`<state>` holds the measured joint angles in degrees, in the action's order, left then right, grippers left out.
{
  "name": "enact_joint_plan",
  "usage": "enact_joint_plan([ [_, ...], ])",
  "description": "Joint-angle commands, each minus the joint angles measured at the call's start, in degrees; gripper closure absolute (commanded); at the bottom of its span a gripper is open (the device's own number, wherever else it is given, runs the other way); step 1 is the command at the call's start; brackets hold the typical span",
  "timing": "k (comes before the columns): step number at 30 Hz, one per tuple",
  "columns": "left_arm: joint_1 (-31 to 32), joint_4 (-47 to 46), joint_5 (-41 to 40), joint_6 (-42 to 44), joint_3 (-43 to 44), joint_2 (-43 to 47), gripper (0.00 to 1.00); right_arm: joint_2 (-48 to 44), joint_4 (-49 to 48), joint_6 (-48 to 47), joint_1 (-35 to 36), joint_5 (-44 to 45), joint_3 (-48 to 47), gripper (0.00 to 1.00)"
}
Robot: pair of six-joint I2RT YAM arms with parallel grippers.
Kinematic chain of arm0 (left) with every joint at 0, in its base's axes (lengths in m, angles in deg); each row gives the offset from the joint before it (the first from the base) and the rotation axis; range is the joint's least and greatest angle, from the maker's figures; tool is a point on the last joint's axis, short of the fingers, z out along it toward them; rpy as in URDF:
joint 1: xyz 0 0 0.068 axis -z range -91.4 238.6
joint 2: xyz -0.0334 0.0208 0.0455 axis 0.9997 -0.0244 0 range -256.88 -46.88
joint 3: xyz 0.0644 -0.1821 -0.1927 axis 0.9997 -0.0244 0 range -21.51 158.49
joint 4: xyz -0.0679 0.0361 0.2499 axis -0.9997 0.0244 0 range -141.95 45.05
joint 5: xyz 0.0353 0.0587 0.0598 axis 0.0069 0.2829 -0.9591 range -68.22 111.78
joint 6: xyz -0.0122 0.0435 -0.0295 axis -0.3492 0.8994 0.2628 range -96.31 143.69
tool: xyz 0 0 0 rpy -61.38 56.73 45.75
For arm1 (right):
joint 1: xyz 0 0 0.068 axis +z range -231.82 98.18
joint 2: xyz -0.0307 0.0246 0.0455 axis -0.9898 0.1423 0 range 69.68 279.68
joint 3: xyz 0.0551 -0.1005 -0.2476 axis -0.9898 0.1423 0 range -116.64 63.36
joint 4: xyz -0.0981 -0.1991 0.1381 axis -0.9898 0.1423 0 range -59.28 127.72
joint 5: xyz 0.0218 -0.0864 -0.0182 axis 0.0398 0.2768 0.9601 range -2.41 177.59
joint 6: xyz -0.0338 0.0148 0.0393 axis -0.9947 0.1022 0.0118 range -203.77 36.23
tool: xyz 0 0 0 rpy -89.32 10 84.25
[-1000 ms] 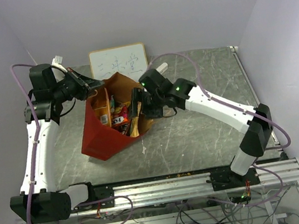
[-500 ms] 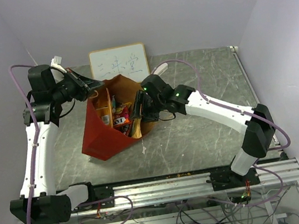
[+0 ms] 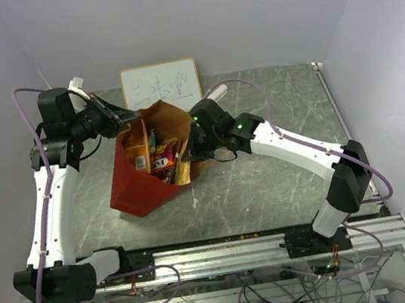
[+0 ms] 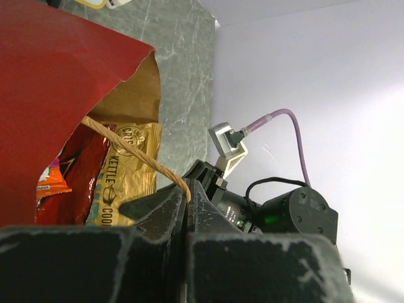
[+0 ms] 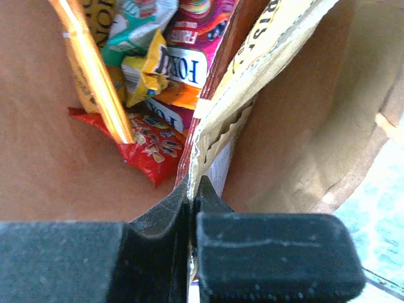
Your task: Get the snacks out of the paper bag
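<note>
The red paper bag leans on the table with its mouth toward the right arm and the snacks showing inside. My left gripper is shut on the bag's tan loop handle, pinched at the fingertips. A gold kettle chip packet lies just behind the handle. My right gripper reaches into the mouth. It is shut on the crimped edge of a cream-yellow packet. Red, pink and orange packets lie deeper in, against the brown inner wall.
A small whiteboard with writing leans at the back of the grey marbled table, just behind the bag. White walls close in on the left, back and right. The aluminium rail runs along the near edge.
My right gripper has gone from open to shut on the cream-yellow packet's edge. The left gripper still holds the handle.
</note>
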<state>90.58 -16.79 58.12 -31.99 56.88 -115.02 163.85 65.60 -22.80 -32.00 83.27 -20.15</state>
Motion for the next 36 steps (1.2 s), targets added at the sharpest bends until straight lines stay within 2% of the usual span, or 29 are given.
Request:
enact_joint_plan([
  [1, 0.46, 1.22, -0.56, 1.75, 4.09, 0.28, 0.93, 1.11, -0.09, -2.08, -0.26, -1.14, -5.59, 1.0],
  [20, -1.1, 8.44, -6.2, 4.76, 11.49, -4.38, 0.93, 7.77, 1.25, -5.34, -0.22, -5.92, -25.44, 1.0],
  [25, -4.45, 9.98, -6.32, 5.06, 11.52, -4.38, 0.93, 8.87, 2.36, -7.04, -0.23, -5.67, -30.26, 1.0],
  [32, -5.49, 10.39, -6.06, 5.14, 12.08, -4.96, 0.93, 11.33, 2.83, -11.44, -0.33, -7.39, -39.73, 1.0],
  [36, -5.77, 10.61, -6.42, 5.18, 12.89, -5.41, 0.93, 10.6, -0.49, -15.87, -0.67, -10.34, -42.49, 1.0],
])
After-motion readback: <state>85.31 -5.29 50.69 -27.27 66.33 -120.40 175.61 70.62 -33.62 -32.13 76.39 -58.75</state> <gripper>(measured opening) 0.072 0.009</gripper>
